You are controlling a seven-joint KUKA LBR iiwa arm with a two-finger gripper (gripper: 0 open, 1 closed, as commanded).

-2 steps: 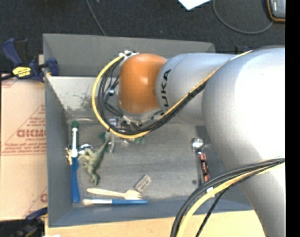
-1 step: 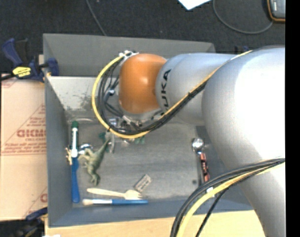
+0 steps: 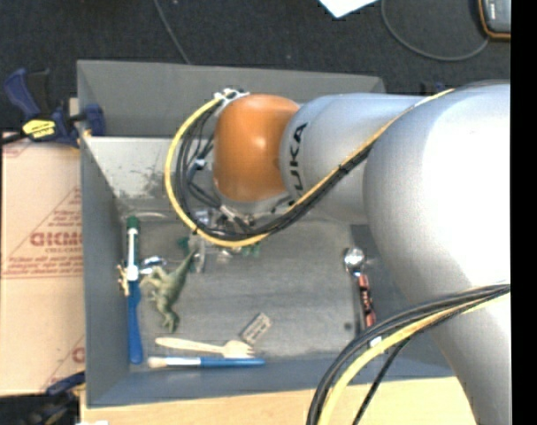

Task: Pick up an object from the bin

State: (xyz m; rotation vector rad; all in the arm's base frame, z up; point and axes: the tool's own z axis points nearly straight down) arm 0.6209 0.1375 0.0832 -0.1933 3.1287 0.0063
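Reaching in: the KUKA arm stretched from the right across the grey metal bin, with its orange wrist cover above the upper-middle of the floor and yellow and black cables looped round it
Gripper: the gripper hung beneath the orange wrist cover, low over the floor and left of centre
Jaws: masked by the wrist and the cables; whether they stood apart or closed, and whether they had anything, could not be told
Nearest thing: a green toy dinosaur lay on the floor just below and left of the gripper, one thin end pointing up toward it; whether the two touched could not be told
Left wall: a long blue stick with a green tip lay along the wall, just beside the dinosaur, crossed by a small white and yellow piece
Near wall: a white plastic fork lay beside a second blue stick, both well apart from the gripper
Toward the near wall: a small flat grey piece lay right beside the fork's tines
Right side: a red and black thing with a shiny silver end lay near the arm
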